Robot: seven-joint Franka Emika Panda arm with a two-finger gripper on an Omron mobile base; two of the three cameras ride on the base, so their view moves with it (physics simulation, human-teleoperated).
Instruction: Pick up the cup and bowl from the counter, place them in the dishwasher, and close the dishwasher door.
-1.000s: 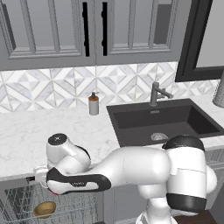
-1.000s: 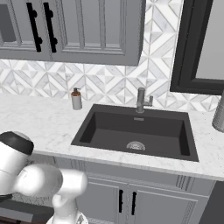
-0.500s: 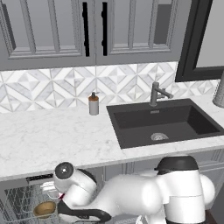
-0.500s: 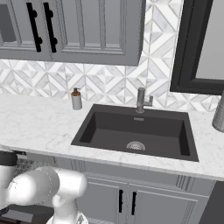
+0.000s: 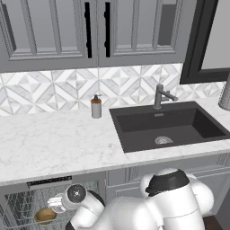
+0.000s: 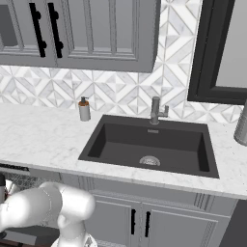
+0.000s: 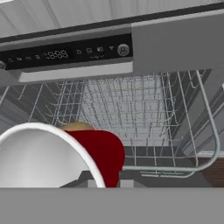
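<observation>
Hand view: claw tight on red cup (image 7: 98, 153) before dishwasher (image 7: 131, 57) rack (bowl (image 5: 45, 215) clearer from left base).

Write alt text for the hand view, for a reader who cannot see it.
A red cup with a white rim fills the lower left, very close to the camera, in front of the open dishwasher. Behind the cup a bit of the tan bowl shows, with the empty wire rack beyond. The dark control strip runs across the top.
</observation>
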